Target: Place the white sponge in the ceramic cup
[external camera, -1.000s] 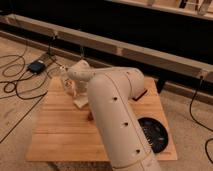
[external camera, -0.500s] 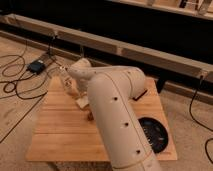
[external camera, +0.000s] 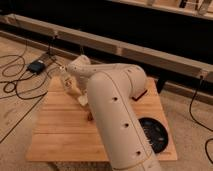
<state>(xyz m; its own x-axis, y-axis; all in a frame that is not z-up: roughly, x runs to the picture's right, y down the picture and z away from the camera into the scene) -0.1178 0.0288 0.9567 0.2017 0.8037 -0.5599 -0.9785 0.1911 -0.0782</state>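
Observation:
My arm point(external camera: 112, 107) reaches from the lower right across the wooden table point(external camera: 55, 130) and covers much of its middle. The gripper point(external camera: 76, 86) hangs from the wrist near the table's far left corner, pointing down. A small white object point(external camera: 82, 100) shows at the gripper's fingertips, off the table, partly hidden by the arm. I cannot tell whether this is the ceramic cup or the white sponge. The other of the two is hidden.
A small clear bottle point(external camera: 65, 78) stands just left of the gripper. A reddish-brown oblong thing point(external camera: 142, 95) lies at the far right of the table. A flat black disc point(external camera: 152, 133) lies at the near right. Cables point(external camera: 15, 80) and a black box point(external camera: 36, 66) lie on the floor to the left.
The wrist and the small white object have shifted slightly up and away from the table. Nothing else has visibly moved.

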